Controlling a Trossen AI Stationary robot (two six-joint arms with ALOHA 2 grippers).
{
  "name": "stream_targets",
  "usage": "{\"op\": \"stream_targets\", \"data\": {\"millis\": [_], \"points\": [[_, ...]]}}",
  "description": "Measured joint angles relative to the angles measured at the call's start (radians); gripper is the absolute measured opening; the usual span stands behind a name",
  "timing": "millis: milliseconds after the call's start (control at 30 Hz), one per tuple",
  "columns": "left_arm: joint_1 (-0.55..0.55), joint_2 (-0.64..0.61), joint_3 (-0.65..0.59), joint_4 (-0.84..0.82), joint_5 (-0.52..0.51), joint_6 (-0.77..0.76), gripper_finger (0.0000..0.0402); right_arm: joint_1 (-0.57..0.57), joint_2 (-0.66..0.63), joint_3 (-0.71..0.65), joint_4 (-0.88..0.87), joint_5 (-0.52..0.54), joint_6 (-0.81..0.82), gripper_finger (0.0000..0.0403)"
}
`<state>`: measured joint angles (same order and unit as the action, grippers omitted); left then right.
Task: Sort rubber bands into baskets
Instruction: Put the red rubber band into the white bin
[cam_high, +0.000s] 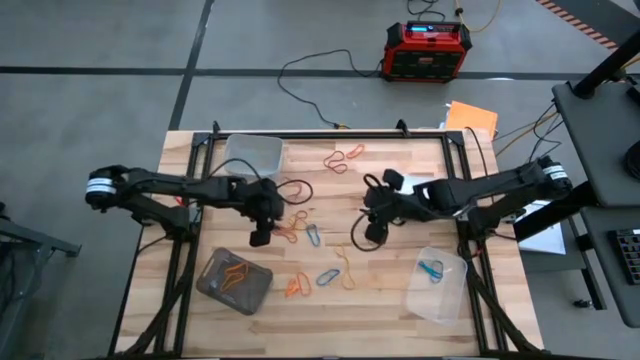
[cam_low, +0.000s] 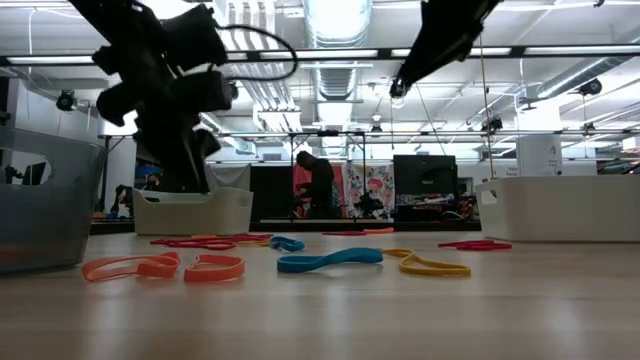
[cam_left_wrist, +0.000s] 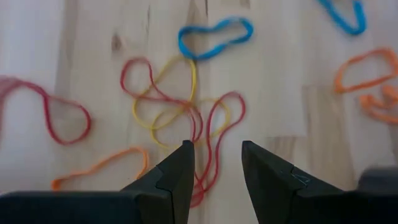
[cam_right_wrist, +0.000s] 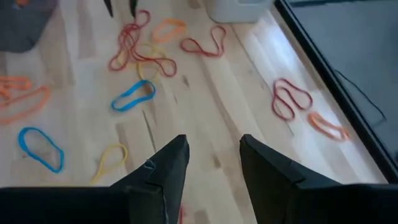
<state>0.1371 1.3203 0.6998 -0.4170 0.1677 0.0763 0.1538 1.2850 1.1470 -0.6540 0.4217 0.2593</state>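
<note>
The left gripper is hovering, jaws apart, with a tangled red rubber band lying between and just ahead of them on the surface, while the right gripper is waiting open farther off.

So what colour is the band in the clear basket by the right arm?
Blue, seen best in the high view.

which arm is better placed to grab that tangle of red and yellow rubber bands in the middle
Left. The left gripper hangs open right over the red and yellow tangle, while the right gripper, also open, is over bare wood, farther off.
</note>
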Motion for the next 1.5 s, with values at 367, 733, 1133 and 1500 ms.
{"op": "stream_targets", "data": {"millis": [367, 733, 1133, 1500], "points": [[0.0, 0.093, 0.0, 0.068, 0.001, 0.029, 0.0118, -0.052, 0.0, -0.035, 0.047, -0.038, -0.075, 0.0135], [-0.01, 0.191, 0.0, 0.121, 0.001, 0.032, 0.0098, -0.052, 0.0, -0.061, 0.068, -0.039, -0.077, 0.0142], [-0.01, 0.261, 0.0, 0.166, -0.018, 0.011, 0.0046, -0.052, 0.0, -0.061, 0.068, -0.038, -0.077, 0.0143], [-0.01, 0.258, 0.006, 0.176, -0.045, 0.037, 0.0001, -0.052, 0.0, -0.061, 0.099, -0.037, -0.076, 0.0146]]}}
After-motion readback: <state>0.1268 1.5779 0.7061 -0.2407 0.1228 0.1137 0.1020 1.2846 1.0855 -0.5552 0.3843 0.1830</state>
